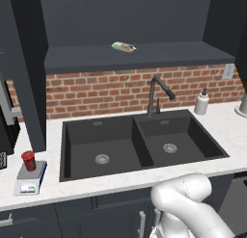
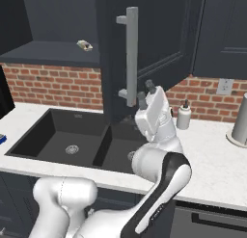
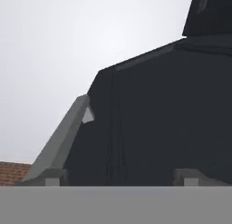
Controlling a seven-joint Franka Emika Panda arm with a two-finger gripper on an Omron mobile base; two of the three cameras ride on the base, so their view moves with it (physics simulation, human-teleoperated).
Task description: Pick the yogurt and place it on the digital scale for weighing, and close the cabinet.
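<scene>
Charcoal cabinet (image 2: 159, 34) door swung open, claw (image 2: 146, 90) beside its handle (image 2: 131, 56)

The small red cylindrical yogurt cup (image 1: 28, 160) stands on the flat rectangular digital scale (image 1: 30, 182), left of the dark double sink (image 1: 140, 141). Above, a pale wrapped packet (image 1: 123, 47) lies on the shelf of the dark charcoal wall cabinet (image 1: 140, 56), whose panelled door (image 2: 144, 49) stands open over the sink.

A small red yogurt cup (image 1: 28, 160) is standing upright on the grey plate of the white, blue-edged digital scale (image 1: 30, 180), while the dark charcoal cabinet's door (image 2: 144, 44) is hanging open, silver bar handle (image 2: 131, 56) facing outward.
</scene>
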